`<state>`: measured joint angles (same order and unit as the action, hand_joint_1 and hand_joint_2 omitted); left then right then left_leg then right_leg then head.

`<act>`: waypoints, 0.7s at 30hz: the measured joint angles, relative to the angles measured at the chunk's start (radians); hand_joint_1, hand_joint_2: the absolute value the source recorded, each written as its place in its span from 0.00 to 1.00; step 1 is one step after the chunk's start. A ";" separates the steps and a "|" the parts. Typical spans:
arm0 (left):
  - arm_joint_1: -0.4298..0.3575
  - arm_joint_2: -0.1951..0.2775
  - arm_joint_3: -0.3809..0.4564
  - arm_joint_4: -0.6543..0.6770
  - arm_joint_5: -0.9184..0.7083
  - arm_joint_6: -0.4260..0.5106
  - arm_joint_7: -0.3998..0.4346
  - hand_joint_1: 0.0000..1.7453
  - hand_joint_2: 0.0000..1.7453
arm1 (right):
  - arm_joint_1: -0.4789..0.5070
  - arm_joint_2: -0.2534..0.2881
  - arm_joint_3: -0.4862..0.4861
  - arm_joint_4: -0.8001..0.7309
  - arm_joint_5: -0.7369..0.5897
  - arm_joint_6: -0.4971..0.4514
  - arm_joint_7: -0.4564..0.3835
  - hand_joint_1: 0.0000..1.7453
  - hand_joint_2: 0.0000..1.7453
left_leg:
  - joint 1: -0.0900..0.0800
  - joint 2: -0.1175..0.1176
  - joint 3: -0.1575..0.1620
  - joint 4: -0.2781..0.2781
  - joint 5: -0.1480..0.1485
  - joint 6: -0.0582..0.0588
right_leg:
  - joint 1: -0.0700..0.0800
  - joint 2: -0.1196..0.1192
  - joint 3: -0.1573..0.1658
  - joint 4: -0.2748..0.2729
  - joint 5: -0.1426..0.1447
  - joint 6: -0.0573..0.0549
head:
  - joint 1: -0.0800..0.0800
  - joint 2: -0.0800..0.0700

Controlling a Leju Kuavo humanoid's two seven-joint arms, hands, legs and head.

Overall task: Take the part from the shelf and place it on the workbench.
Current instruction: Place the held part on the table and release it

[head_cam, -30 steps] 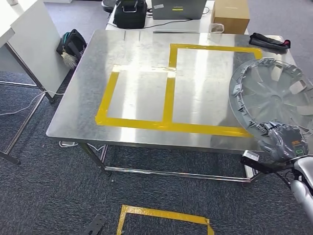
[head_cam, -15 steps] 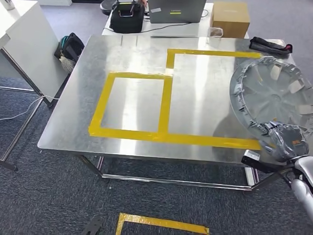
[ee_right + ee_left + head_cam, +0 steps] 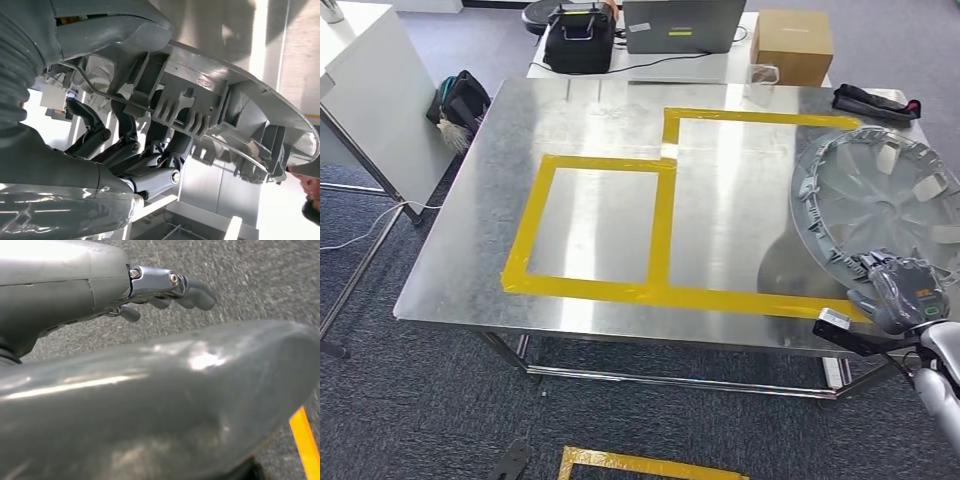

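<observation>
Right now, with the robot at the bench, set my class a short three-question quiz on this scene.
1. True or false: the right hand grips the hubcap by its rim.
2. Which colour is the tape on the workbench? A) red B) yellow C) blue
3. Fill in: the left hand hangs over the ____.

Key: 1 true; 2 B; 3 carpet.
</observation>
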<state>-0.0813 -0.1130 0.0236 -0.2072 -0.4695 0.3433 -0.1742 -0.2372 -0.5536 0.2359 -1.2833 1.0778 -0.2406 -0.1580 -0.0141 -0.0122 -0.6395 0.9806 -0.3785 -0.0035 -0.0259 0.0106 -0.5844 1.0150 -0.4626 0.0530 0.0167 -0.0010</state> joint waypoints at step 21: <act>-0.015 -0.004 0.001 0.000 -0.050 -0.009 0.029 0.00 0.00 | -0.209 0.145 0.148 0.161 0.084 -0.020 0.004 1.00 1.00 | -0.001 -0.005 0.000 -0.001 0.002 0.015 | -0.001 -0.004 0.014 -0.025 0.010 0.017 | 0.000 0.000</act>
<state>-0.0967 -0.1170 0.0250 -0.2074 -0.5193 0.3339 -0.1456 -0.4460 -0.4087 0.3843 -1.1221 1.1618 -0.2609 -0.1536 -0.0155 -0.0171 -0.6394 0.9799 -0.3762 0.0116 -0.0267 0.0062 -0.5703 0.9897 -0.4526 0.0700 0.0163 -0.0011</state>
